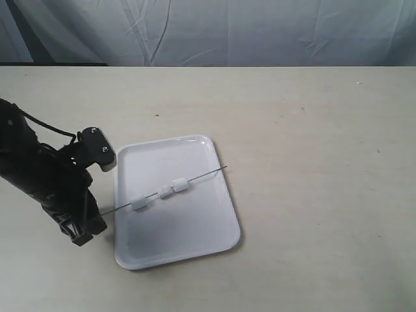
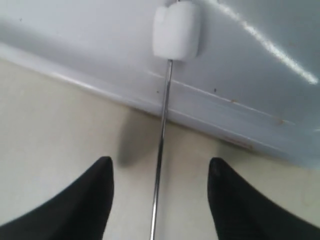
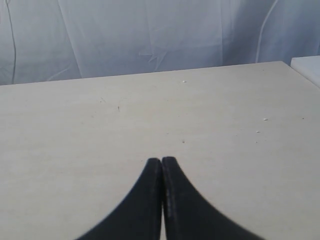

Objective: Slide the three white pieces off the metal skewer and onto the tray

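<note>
On the left end effector (image 2: 160,165) the jaws are wide open either side of the metal skewer (image 1: 201,176); nothing is gripped. On the right end effector (image 3: 162,161) the jaws are pressed together, empty, over the desk (image 1: 312,162). The tray (image 1: 195,227) is set toward the desk's left edge, crossed diagonally by the skewer, both ends overhanging the rim. The three white pieces (image 1: 166,192) are threaded on it above the tray: two adjacent, one apart, nearer the left end effector.
</note>
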You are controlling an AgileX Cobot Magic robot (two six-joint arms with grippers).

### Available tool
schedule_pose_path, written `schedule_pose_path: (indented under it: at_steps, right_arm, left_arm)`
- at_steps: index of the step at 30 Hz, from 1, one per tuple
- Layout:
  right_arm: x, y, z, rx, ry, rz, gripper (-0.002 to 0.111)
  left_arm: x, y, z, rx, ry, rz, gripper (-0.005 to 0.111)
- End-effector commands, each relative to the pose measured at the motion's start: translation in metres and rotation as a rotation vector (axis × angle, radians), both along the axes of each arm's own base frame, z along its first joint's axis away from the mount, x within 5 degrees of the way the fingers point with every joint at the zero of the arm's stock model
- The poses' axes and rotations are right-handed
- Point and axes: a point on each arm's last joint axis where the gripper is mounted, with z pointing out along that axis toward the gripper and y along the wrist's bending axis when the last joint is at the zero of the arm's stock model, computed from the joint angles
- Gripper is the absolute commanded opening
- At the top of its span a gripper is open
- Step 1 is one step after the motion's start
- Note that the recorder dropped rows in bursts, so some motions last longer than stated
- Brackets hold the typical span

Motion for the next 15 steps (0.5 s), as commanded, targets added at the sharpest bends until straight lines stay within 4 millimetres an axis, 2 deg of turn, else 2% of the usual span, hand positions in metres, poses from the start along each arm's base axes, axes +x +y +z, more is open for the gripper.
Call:
schedule_pose_path:
  at_steps: [1,9,13,15]
  right_arm:
    - [0.000,-0.001,0.001,-0.016,-0.020,-0.008,-0.001]
    - [0.001,-0.001,0.004,-0.024,-0.053,-0.012,-0.001]
    - [0.002,-0.003,0.011,-0.101,-0.127,-0.023,-0.001]
    - [0.002,-0.004,0.018,-0.128,-0.195,-0.031,-0.001]
  left_arm:
    - [0.000,-0.006,-0.008,0.033,0.023,-0.065,0.045]
    - [-0.002,-0.004,-0.012,0.058,0.046,-0.101,0.017]
    - [-0.002,-0.004,-0.012,0.058,0.048,-0.102,0.001]
    - [-0.002,-0.004,-0.012,0.058,0.048,-0.102,0.000]
